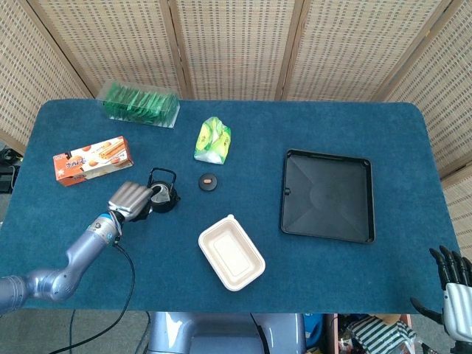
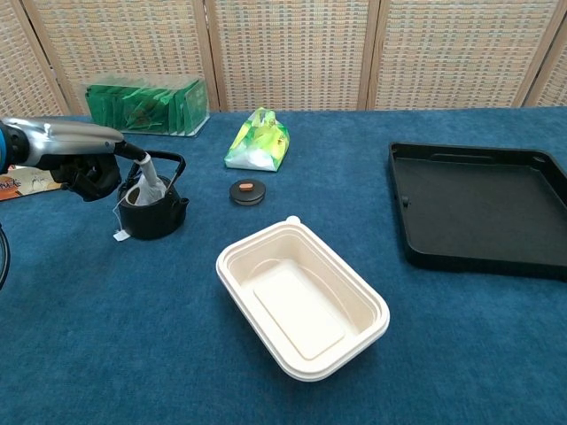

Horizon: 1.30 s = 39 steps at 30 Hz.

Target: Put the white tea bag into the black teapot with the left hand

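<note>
The black teapot [image 1: 162, 198] [image 2: 152, 211] stands left of the table's middle, lid off. The white tea bag [image 2: 151, 183] sits upright in its mouth, its top poking above the rim. A string runs over the side to a small paper tag [image 2: 119, 235] on the cloth. My left hand [image 1: 131, 199] [image 2: 85, 165] is right beside the pot on its left, and one fingertip [image 2: 145, 163] touches the top of the tea bag. The hand's underside is hidden. My right hand [image 1: 453, 280] hangs off the table's front right corner, fingers spread, holding nothing.
The small pot lid [image 1: 209, 181] [image 2: 248, 190] lies right of the teapot. A white takeaway box [image 1: 231, 253] sits in front, a black tray [image 1: 327, 195] to the right. A green-yellow packet [image 1: 213, 140], an orange biscuit box [image 1: 93, 159] and a green-filled clear container [image 1: 140, 103] lie behind.
</note>
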Each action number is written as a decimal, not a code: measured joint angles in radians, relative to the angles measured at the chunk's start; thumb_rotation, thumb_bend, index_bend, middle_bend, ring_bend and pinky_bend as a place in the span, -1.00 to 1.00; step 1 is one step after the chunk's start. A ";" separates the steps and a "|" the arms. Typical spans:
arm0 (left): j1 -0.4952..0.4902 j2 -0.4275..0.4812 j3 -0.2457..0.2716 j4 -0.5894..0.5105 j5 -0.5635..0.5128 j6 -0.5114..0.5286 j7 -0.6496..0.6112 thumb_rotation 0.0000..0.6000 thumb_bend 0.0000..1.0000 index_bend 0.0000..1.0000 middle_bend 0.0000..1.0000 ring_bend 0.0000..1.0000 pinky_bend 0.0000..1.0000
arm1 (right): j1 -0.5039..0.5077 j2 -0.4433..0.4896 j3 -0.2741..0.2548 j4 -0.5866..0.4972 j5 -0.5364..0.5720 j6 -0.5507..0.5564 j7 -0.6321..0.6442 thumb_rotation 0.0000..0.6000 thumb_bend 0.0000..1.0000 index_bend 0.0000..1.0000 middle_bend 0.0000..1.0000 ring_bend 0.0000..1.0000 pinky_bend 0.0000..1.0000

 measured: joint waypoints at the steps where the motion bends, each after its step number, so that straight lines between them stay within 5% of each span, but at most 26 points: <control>1: -0.001 0.001 0.003 0.001 -0.003 0.000 0.000 1.00 1.00 -0.53 0.53 0.47 0.33 | 0.000 0.000 0.000 0.000 -0.001 0.000 0.000 1.00 -0.97 -0.73 -0.75 -1.00 -0.90; 39: -0.063 -0.025 0.062 0.066 -0.134 -0.060 -0.001 1.00 1.00 -0.53 0.53 0.47 0.33 | -0.013 -0.002 -0.002 -0.003 -0.001 0.010 0.000 1.00 -0.97 -0.73 -0.75 -1.00 -0.90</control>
